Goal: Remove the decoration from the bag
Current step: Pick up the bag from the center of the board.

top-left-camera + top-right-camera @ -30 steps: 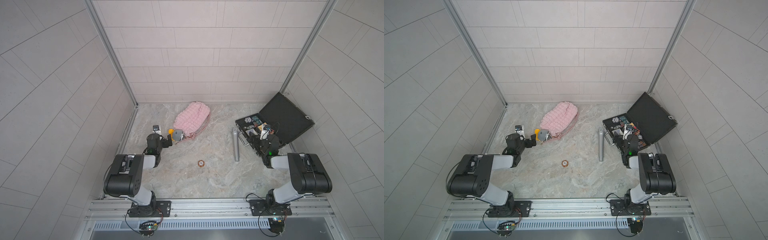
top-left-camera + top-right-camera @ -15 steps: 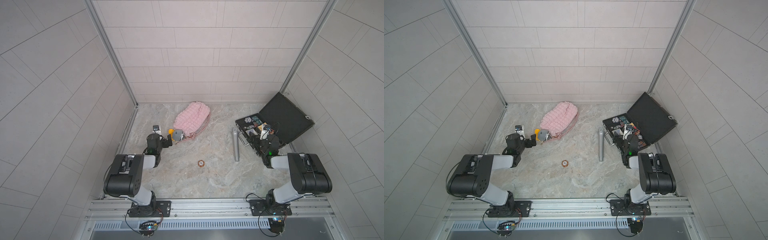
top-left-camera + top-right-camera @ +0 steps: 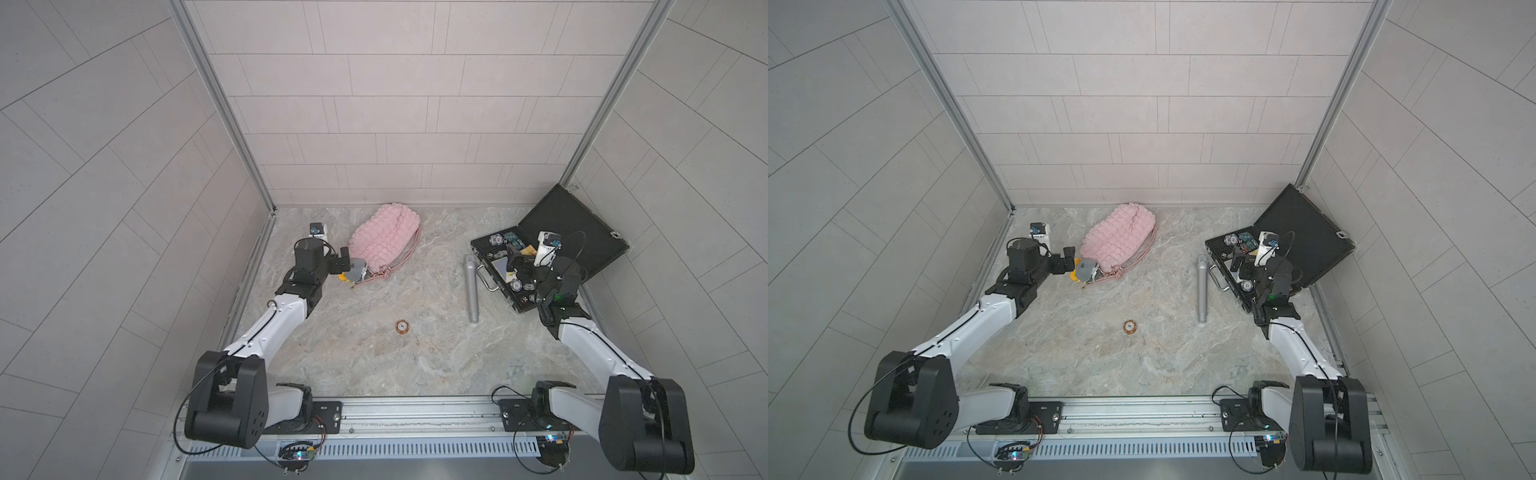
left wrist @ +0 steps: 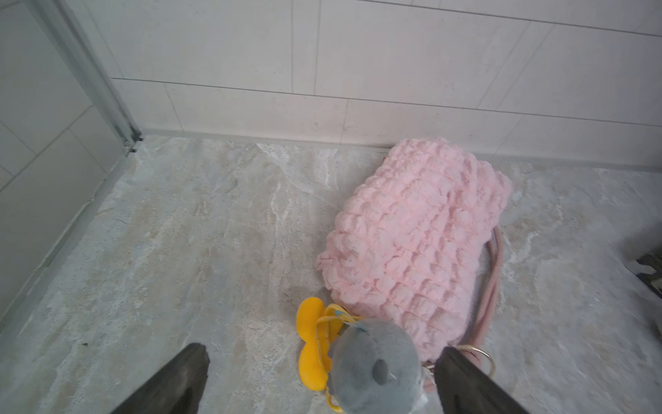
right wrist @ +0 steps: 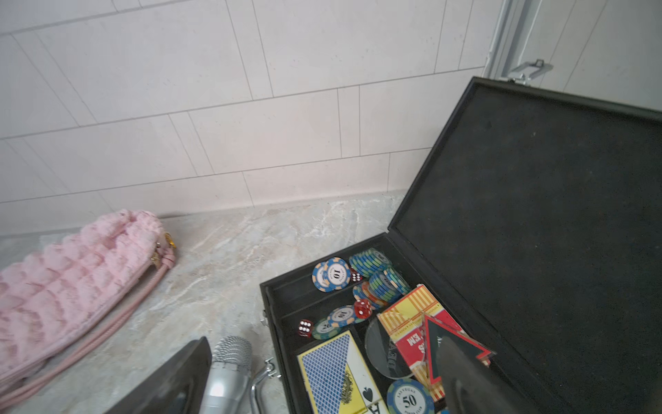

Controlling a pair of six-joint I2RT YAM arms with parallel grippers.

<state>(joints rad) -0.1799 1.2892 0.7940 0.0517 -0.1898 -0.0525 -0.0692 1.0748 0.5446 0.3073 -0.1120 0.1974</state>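
One bag (image 3: pixel 384 239), one decoration (image 3: pixel 355 270), one microphone (image 3: pixel 471 286), one case (image 3: pixel 582 232), one loose chip (image 3: pixel 401 327)

I am sitting inside a small booth, and pale tiled walls (image 3: pixel 382 104) are closing it in on three sides, with grey metal posts (image 3: pixel 225 109) running up in the two back corners. Under me a marbled grey-beige stone floor (image 3: pixel 374 361) is lying flat, and soft, even light is falling on it. A metal rail (image 3: pixel 415 412) is running along the front edge.
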